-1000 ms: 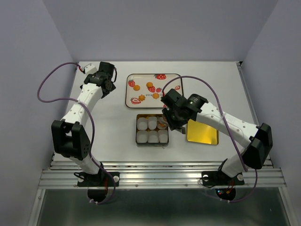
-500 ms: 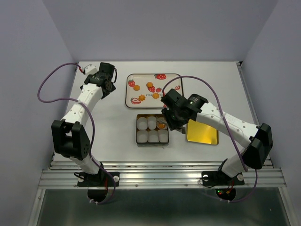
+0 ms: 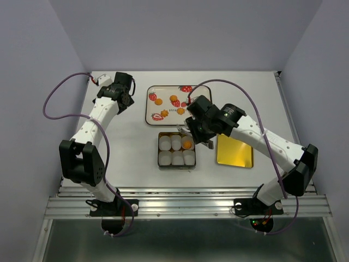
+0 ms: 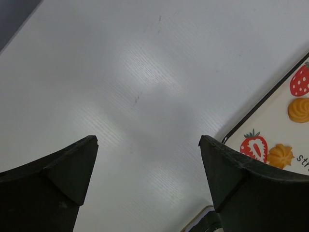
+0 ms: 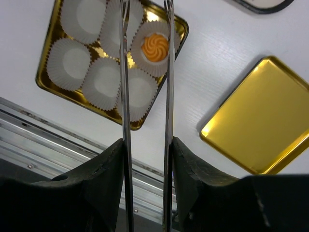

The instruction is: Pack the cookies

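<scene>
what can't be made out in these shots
- Tweezer tips: right wrist view, cut off by the top edge.
- Strawberry tray: left wrist view, only a corner; frame edge and a gripper finger hide the rest.
- Cookies left on the tray: top view, too small; the right arm covers part.
</scene>
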Available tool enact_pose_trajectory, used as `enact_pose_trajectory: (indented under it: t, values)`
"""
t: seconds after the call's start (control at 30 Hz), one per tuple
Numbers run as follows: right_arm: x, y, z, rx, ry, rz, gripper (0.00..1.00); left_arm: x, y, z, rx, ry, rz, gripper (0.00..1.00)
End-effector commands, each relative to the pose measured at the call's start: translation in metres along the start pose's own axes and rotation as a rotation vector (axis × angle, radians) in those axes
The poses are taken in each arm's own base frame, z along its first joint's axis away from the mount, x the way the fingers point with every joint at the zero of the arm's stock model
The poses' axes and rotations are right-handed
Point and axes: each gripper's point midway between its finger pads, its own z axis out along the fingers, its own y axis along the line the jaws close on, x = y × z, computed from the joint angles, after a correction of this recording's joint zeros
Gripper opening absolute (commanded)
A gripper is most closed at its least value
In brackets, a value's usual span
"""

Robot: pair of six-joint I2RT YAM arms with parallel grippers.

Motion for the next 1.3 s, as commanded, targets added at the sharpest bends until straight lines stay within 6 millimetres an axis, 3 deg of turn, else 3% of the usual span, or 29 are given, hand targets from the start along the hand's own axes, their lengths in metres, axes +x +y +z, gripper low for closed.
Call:
enact_pose_trajectory:
  t: [0.0, 0.2, 0.27, 0.33, 0.37, 0.43, 0.6, 0.73, 0.9, 1.13, 1.27]
  values:
    - [-0.047, 0.003, -0.028, -0.002, -0.176, 0.016, 0.46, -0.024, -0.002, -0.022, 0.036, -0.054, -0.042, 0.99]
    - [-0.093, -0.001, -0.036, 0.07, -0.292, 0.025, 0.46, -0.037, -0.011, -0.034, 0.07, -0.072, -0.057, 0.99]
    - [-0.099, -0.003, -0.023, 0.089, -0.274, 0.031, 0.46, -0.038, -0.015, -0.04, 0.091, -0.069, -0.056, 0.99]
    - [-0.116, -0.004, -0.026, 0.091, -0.304, 0.049, 0.46, -0.035, -0.017, -0.044, 0.1, -0.059, -0.046, 0.99]
    - [-0.123, -0.008, -0.016, 0.107, -0.295, 0.059, 0.46, -0.034, -0.017, -0.047, 0.104, -0.06, -0.042, 0.99]
    - [-0.139, -0.017, -0.014, 0.119, -0.315, 0.09, 0.46, -0.03, -0.02, -0.051, 0.115, -0.055, -0.027, 0.99]
    - [-0.142, -0.042, 0.023, 0.145, -0.242, 0.146, 0.46, -0.019, -0.026, -0.064, 0.163, -0.024, -0.008, 0.99]
    - [-0.14, -0.064, 0.039, 0.171, -0.204, 0.177, 0.45, -0.009, -0.032, -0.072, 0.21, 0.004, 0.012, 0.99]
    - [-0.122, -0.085, 0.055, 0.181, -0.121, 0.195, 0.47, 0.004, -0.041, -0.082, 0.302, 0.035, 0.051, 0.99]
    - [-0.111, -0.09, 0.07, 0.17, -0.068, 0.18, 0.47, 0.011, -0.047, -0.086, 0.359, 0.057, 0.077, 0.99]
    - [-0.118, -0.095, 0.073, 0.175, -0.075, 0.168, 0.47, 0.013, -0.044, -0.082, 0.338, 0.061, 0.082, 0.99]
